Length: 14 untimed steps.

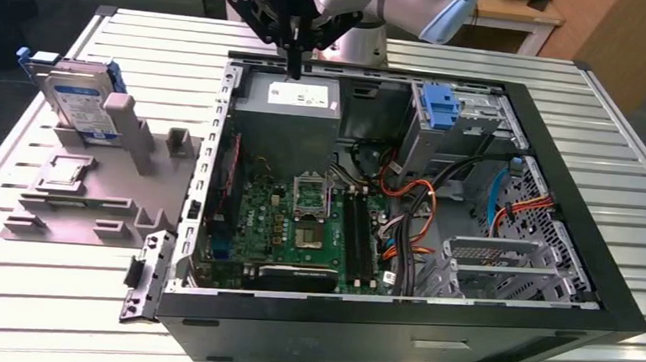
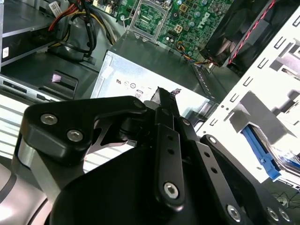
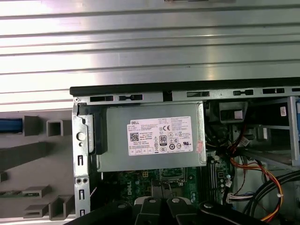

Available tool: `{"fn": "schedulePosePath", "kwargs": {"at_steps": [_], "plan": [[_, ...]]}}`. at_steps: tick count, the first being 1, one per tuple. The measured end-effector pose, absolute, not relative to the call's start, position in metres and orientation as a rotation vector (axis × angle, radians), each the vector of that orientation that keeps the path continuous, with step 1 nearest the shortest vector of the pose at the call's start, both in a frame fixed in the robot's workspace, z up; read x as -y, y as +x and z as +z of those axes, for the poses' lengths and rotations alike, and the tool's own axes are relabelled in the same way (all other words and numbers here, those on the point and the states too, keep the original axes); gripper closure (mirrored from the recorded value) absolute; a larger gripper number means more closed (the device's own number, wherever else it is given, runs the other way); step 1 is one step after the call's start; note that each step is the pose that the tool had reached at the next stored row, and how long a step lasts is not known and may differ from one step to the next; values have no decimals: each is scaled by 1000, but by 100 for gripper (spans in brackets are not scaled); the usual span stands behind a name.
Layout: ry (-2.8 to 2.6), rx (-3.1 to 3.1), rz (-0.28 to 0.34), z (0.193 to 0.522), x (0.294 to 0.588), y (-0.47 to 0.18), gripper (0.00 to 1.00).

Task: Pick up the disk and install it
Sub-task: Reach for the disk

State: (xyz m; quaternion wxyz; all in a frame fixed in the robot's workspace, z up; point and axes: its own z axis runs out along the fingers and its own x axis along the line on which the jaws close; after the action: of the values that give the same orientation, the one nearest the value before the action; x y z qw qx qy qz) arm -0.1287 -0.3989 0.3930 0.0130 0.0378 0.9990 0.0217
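End effector (image 1: 294, 70) over PSU (image 1: 294, 97) — disk (image 1: 79, 99) apart

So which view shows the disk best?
Exterior view: the disk stands upright in the grey fixture, label visible. First wrist view catches a blue sliver, probably its frame. Second wrist view faces the power supply.

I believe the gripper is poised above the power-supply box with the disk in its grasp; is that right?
Not quite: the gripper is above the power-supply box but empty; the exterior view shows the disk standing in the grey holder.
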Motion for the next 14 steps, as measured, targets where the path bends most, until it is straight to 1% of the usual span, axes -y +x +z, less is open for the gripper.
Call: {"fn": "schedulePosePath", "kwargs": {"at_steps": [14], "plan": [[118,-3113,68,393,399,-143,90]]}}
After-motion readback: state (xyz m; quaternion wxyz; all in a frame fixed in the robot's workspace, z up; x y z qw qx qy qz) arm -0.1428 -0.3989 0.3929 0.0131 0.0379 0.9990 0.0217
